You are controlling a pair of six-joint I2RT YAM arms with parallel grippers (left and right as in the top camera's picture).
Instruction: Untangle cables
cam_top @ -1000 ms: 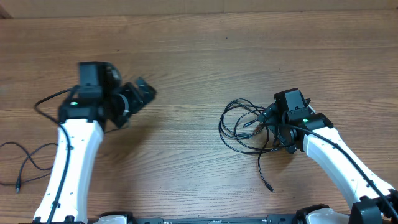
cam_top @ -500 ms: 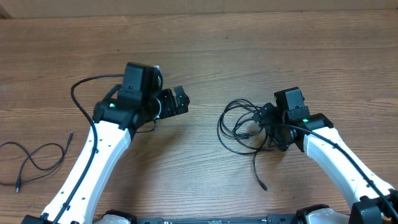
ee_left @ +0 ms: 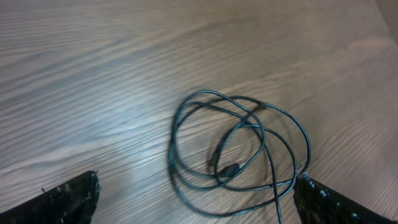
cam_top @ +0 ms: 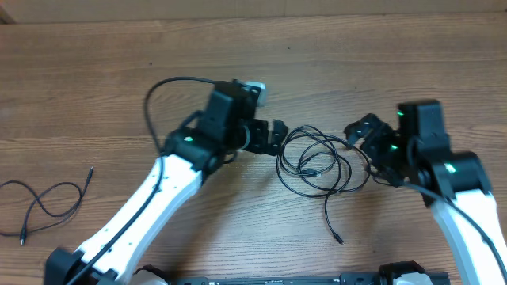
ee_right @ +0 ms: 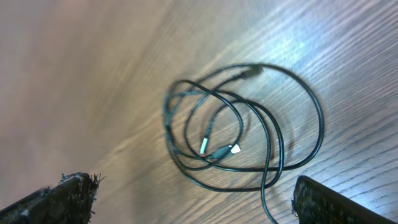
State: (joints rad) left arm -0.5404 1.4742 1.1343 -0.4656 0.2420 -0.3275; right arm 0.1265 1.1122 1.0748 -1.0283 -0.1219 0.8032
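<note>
Coil (cam_top: pixel 315 162) of black cables lies at mid-table (cam_top: pixel 238 47), loops overlapping, one end trailing toward the near edge and ending in a plug (cam_top: pixel 341 240). One separate cable (cam_top: pixel 43 202) lies well apart at the far left in a loose wave. Left gripper (cam_top: pixel 276 136) stands just beside the coil's left edge, released, nothing held. Right gripper (cam_top: pixel 366 146) stands at the coil's right edge, likewise spread wide and holding nothing.
</note>
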